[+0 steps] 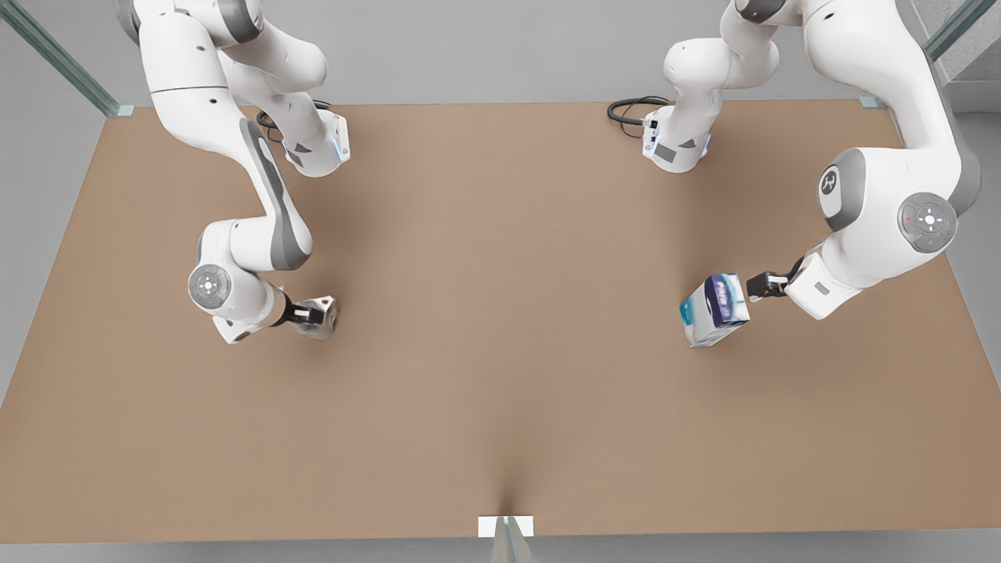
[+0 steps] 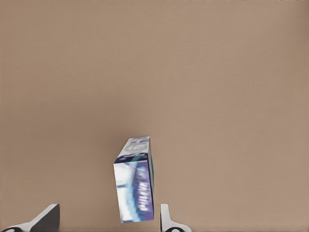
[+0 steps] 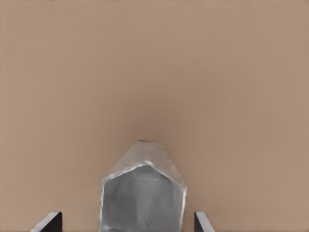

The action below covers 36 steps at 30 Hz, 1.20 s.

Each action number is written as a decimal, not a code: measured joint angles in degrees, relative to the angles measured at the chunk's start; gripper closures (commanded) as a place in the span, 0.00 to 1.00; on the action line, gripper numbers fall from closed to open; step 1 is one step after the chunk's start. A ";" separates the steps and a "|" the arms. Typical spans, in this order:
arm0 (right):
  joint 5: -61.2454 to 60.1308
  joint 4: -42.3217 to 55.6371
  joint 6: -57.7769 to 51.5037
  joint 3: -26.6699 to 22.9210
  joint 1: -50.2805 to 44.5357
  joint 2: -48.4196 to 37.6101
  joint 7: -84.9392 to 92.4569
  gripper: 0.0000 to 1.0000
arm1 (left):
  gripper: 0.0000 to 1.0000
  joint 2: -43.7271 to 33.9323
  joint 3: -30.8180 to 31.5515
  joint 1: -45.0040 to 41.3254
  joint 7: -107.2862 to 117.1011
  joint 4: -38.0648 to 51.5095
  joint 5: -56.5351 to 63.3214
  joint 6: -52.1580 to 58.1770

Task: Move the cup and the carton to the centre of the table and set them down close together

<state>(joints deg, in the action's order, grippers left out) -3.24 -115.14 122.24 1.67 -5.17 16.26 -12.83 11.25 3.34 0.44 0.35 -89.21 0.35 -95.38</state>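
Note:
The carton [image 1: 715,309], white with blue and teal panels, stands tilted on the table [image 1: 500,258] at the front view's right. My left gripper [image 1: 760,285] is right beside it and open. In the left wrist view the carton [image 2: 135,186] sits between the fingers, close to one fingertip [image 2: 165,217] and well apart from the other. The silvery faceted cup [image 1: 322,317] is at the front view's left. My right gripper [image 1: 307,315] is open around it. In the right wrist view the cup [image 3: 142,193] has a gap to each fingertip.
Both arm bases stand at the table's far edge, each with a black cable [image 1: 632,109] coiled beside it. A small white bracket [image 1: 505,526] sits at the middle of the near edge. The light-brown top stretches wide between the two objects.

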 measured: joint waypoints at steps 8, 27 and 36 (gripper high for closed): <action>0.07 -3.74 4.67 0.00 0.70 -0.17 0.59 0.00 | 0.00 0.10 0.00 0.00 0.00 0.00 0.00 0.02; -0.01 -9.41 12.02 0.08 2.91 -0.19 2.48 0.00 | 0.00 1.30 -0.07 -1.54 0.00 0.08 -0.01 0.11; -0.01 -10.29 14.39 0.09 2.76 1.67 2.50 0.00 | 0.00 1.58 -0.09 -1.32 0.09 0.09 -0.06 0.02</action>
<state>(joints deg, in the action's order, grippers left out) -3.25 -125.43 136.63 1.76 -2.41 17.93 -10.33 12.84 3.25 -0.88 0.44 -89.12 0.29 -95.36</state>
